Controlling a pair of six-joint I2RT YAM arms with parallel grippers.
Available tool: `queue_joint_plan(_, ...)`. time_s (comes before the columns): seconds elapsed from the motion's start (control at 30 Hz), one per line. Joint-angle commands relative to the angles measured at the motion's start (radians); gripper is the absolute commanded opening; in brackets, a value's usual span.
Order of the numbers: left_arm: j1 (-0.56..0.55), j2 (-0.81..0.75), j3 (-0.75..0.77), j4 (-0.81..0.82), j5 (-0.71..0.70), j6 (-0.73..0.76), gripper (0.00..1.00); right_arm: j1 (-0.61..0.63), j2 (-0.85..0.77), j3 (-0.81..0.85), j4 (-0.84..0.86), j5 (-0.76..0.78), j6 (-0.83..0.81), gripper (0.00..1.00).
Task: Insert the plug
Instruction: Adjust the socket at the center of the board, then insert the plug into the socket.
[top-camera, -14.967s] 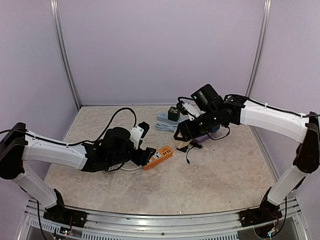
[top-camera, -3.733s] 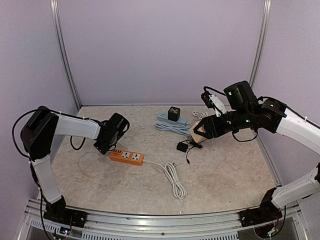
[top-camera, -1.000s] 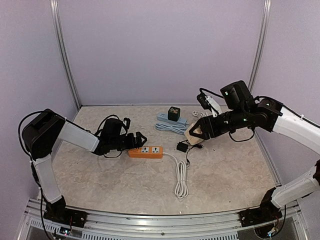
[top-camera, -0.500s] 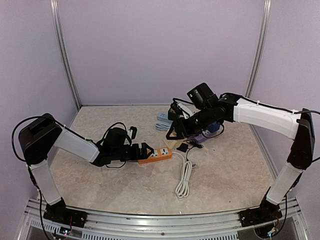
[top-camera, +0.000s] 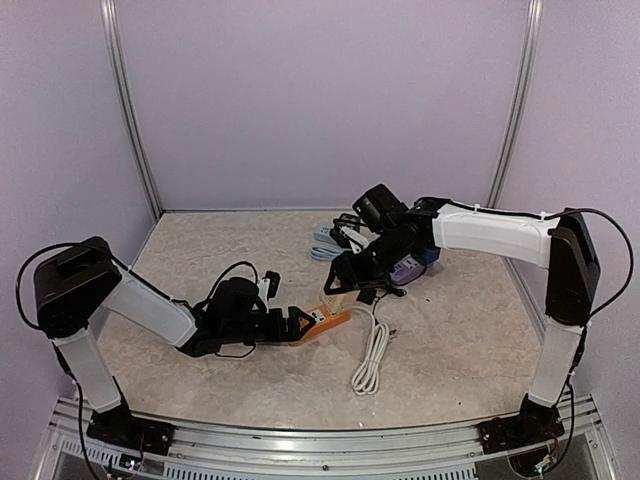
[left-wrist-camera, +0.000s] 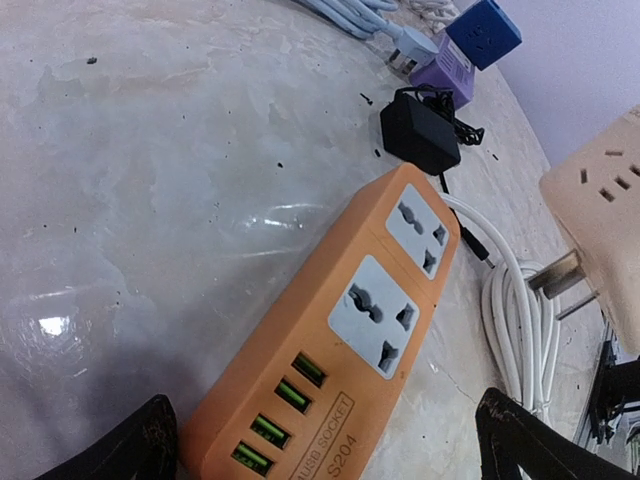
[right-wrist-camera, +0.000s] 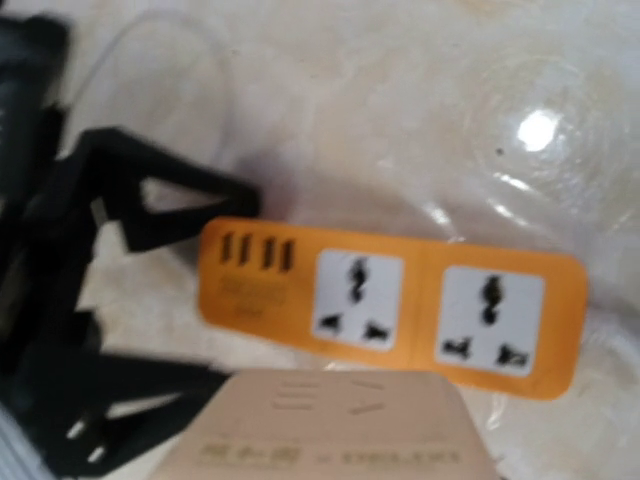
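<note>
**Status: insertion not yet made.**

Your left gripper (top-camera: 296, 324) has its jaws fully spread, with a finger (left-wrist-camera: 120, 450) on either side of the USB end of the orange power strip (left-wrist-camera: 340, 340). One finger stands clear of the casing, so you are bracketing the strip, not clamping it. The strip lies flat on the table (top-camera: 200, 250), face up, with both sockets (left-wrist-camera: 378, 315) unoccupied.

Your right gripper (top-camera: 352, 274) is partly closed and carries the beige plug (left-wrist-camera: 600, 215). Its fingers are hidden by the block, but the block hangs off the table at the gripper's tip, so I judge it held. The prongs (left-wrist-camera: 553, 284) angle toward the strip near its cable end and touch nothing.

**Done:** strip flanked, plug in hand and near the strip.

**Outstanding:** line the prongs over a socket, press to full seat, release.

**Note:** the white cable (top-camera: 372, 352) and the black adapter (left-wrist-camera: 420, 130) lie just beside the strip's far end. Neither blocks the sockets.
</note>
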Motion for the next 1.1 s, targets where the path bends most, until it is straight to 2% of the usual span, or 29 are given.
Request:
queue_joint_plan(0.0,-0.028,-0.057,-0.037,0.008,-0.093,0.013,0.99,-0.006,0.026,0.043,-0.025,0.051,-0.021,0.0)
queue_joint_plan(0.1,-0.028,-0.104,-0.032,-0.04,-0.164,0.071,0.99,-0.006,0.047,0.066,-0.046,0.079,-0.034,0.0)
queue_joint_plan(0.33,-0.036,-0.161,0.024,-0.148,-0.216,0.223,0.99,0.001,0.085,0.098,-0.064,0.121,-0.053,0.0)
queue_joint_plan(0.43,-0.039,-0.155,0.02,-0.135,-0.212,0.293,0.99,0.001,0.101,0.098,-0.072,0.134,-0.067,0.0)
queue_joint_plan(0.6,-0.061,-0.116,-0.041,-0.01,-0.168,0.431,0.96,0.003,0.106,0.097,-0.06,0.126,-0.074,0.0)
queue_joint_plan(0.8,-0.083,-0.077,-0.023,-0.054,-0.188,0.528,0.96,0.005,0.113,0.108,-0.058,0.141,-0.077,0.0)
queue_joint_plan(1.07,-0.079,-0.076,-0.042,-0.057,-0.121,0.576,0.93,0.018,0.142,0.136,-0.068,0.154,-0.084,0.0)
